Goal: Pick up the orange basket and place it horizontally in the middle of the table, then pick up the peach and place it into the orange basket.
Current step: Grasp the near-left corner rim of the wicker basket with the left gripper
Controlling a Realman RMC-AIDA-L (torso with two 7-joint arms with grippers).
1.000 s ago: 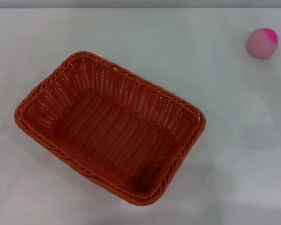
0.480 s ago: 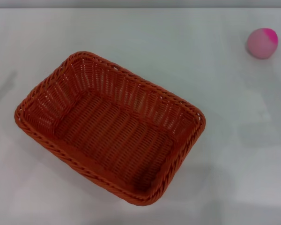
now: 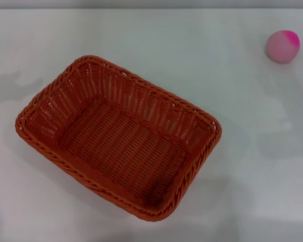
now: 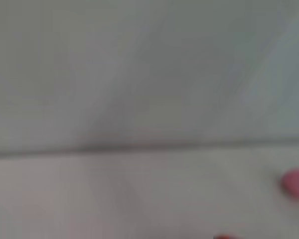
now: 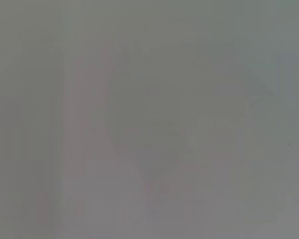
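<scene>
The orange basket point(image 3: 118, 137) lies on the white table point(image 3: 192, 50), left of centre in the head view, turned diagonally with nothing in it. The peach point(image 3: 282, 46), pale pink with a magenta patch, rests at the far right, well apart from the basket. It also shows as a pink blob, the peach point(image 4: 295, 182), in the left wrist view, where a sliver of orange basket point(image 4: 224, 237) sits at the picture's edge. Neither gripper appears in any view. The right wrist view holds only a blank grey surface.
The table's far edge point(image 3: 151, 8) runs along the top of the head view. A faint grey shadow point(image 3: 10, 85) falls on the table left of the basket. Bare white tabletop lies between basket and peach.
The shadow on the table to the left of the basket has grown and shifted inward. Basket and peach have not moved.
</scene>
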